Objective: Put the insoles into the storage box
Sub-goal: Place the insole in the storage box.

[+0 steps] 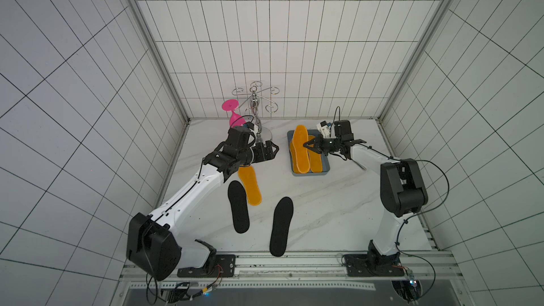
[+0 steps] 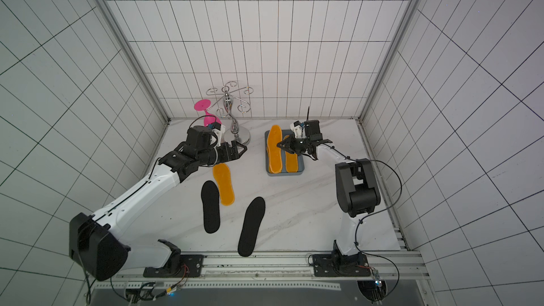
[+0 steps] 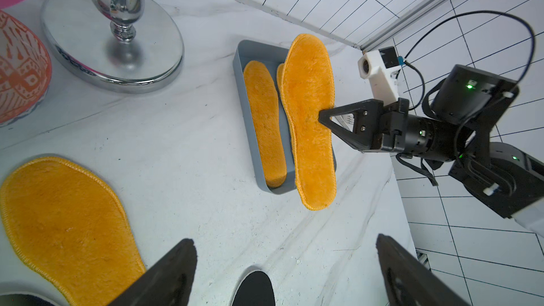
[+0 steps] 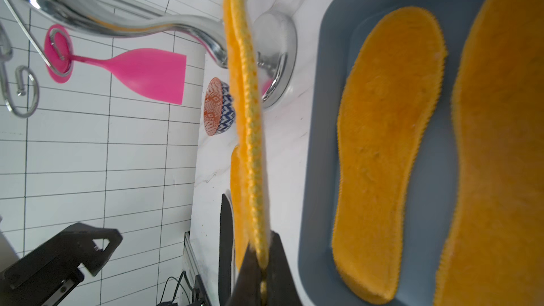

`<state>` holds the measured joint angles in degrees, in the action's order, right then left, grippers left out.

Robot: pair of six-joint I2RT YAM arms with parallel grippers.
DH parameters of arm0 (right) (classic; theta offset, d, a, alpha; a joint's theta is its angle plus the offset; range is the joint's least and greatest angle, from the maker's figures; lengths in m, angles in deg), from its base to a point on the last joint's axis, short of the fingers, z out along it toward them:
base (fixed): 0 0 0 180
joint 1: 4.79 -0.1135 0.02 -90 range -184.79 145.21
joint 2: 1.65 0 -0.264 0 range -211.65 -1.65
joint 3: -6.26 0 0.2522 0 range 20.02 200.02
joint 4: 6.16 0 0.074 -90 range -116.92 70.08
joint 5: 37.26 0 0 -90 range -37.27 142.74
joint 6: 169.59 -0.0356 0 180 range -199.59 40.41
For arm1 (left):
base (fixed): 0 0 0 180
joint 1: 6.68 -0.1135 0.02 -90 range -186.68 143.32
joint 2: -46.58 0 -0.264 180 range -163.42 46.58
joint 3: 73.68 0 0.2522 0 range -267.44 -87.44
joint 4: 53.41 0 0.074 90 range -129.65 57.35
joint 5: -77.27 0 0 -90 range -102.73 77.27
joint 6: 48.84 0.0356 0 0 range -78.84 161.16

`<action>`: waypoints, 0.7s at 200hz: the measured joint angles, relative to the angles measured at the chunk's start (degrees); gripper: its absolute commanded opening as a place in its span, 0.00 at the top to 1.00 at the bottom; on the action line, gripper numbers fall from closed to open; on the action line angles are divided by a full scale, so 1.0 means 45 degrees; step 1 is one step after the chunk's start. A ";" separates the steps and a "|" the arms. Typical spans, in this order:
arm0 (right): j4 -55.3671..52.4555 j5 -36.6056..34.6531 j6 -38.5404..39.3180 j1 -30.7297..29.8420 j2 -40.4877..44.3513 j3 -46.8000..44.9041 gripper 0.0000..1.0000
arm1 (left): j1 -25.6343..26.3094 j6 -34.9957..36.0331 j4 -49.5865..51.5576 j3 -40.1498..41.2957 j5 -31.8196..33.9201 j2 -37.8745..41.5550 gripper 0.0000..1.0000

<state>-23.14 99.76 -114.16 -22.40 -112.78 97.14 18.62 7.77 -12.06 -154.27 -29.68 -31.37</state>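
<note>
A shallow blue-grey plastic storage box (image 1: 309, 173) holds two fuzzy orange insoles (image 4: 388, 142) side by side. A third orange insole (image 1: 299, 148) hangs over it, clamped by one long edge in the right tool (image 1: 305, 144). A fourth orange insole (image 1: 249, 185) and two plain black insoles (image 1: 238, 206) (image 1: 281, 226) lie flat on the desk (image 1: 323, 216).

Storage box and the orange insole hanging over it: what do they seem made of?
The storage box looks like moulded plastic, blue-grey and matt: thin even walls, rounded corners, no glare. The orange insole looks like plush, fleece-like fabric, core unclear: fuzzy nap and a paler stitched binding round its edge.
</note>
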 measured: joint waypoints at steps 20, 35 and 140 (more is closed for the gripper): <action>-0.0321 -0.0015 0.0442 0.0296 -0.1098 0.1093 1.00 | -0.0160 0.0010 -0.0078 0.0000 -0.0199 -0.0291 0.03; -0.0413 -0.0010 0.0656 0.0427 -0.1773 0.1710 1.00 | -0.0248 0.0044 -0.0092 0.0000 -0.0301 -0.0500 0.03; 0.2273 0.0996 -0.1307 0.0481 -0.3424 0.1695 1.00 | -0.0636 0.0117 -0.0087 -0.0029 -0.0588 -0.1375 0.03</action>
<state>-12.91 104.24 -120.04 -20.23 -128.19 104.77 15.76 8.29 -12.45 -154.40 -32.33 -37.56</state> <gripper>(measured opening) 0.053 0.969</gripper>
